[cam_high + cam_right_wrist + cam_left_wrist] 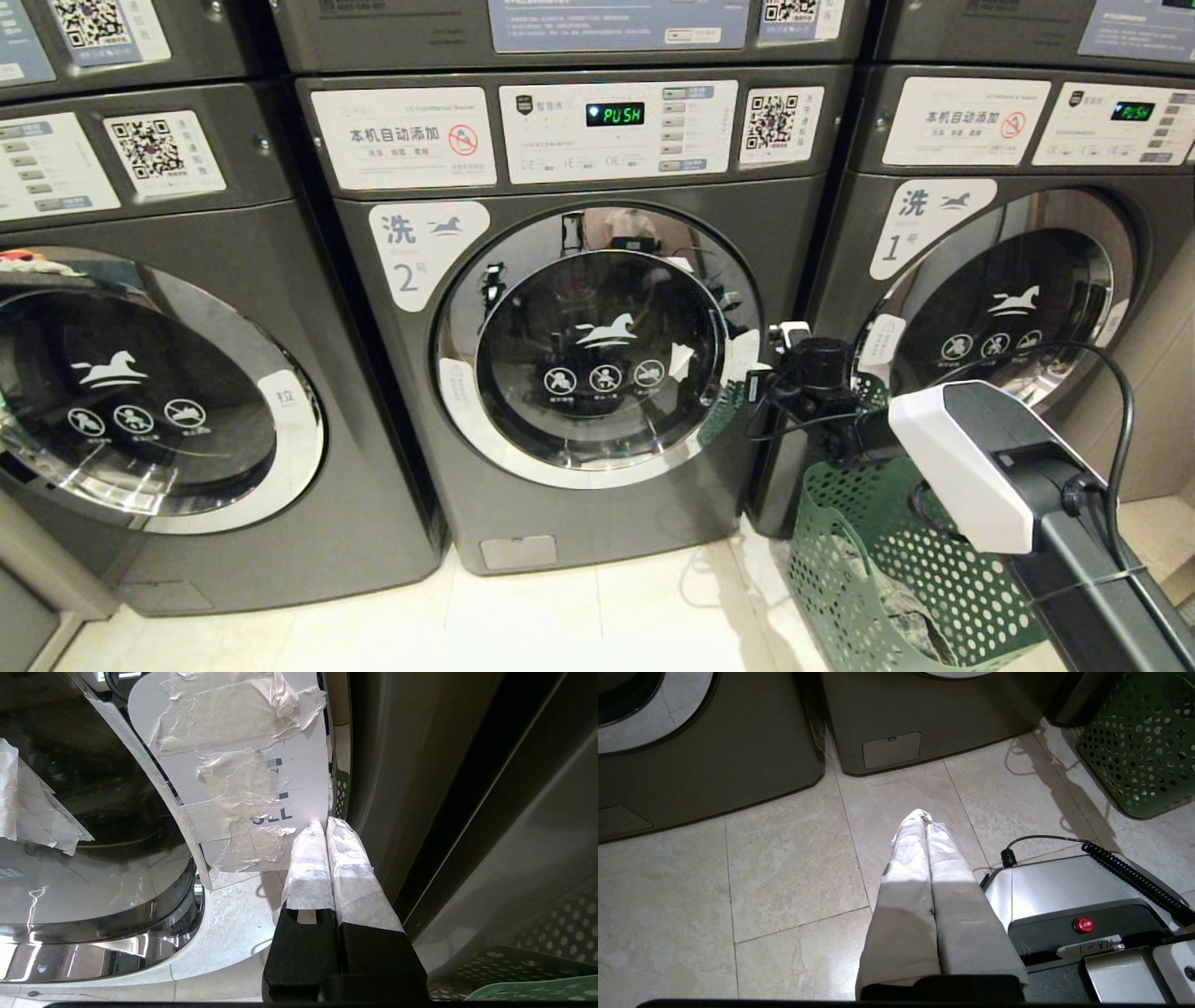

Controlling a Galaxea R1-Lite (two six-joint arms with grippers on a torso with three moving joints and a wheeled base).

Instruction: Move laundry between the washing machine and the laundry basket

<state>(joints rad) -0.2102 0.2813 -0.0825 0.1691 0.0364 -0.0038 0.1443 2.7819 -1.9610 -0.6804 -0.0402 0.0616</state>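
Observation:
The washing machine (579,523) labelled "2" stands in the middle with its round glass door (602,345) closed. My right gripper (789,332) is shut and empty at the door's right rim. In the right wrist view its taped fingertips (325,823) meet the lower edge of the white taped tab (243,788) on the door rim. The green laundry basket (868,560) stands on the floor to the right of the machine, under my right arm, with grey laundry (901,597) inside. My left gripper (924,816) is shut and empty, hanging low over the floor tiles.
Like machines stand close on both sides, "1" (1008,308) on the right and another (140,401) on the left. The basket (1139,751) sits in front of machine "1". My base (1064,896) with a coiled cable lies beside the left gripper. Pale floor tiles (579,616) lie before the machines.

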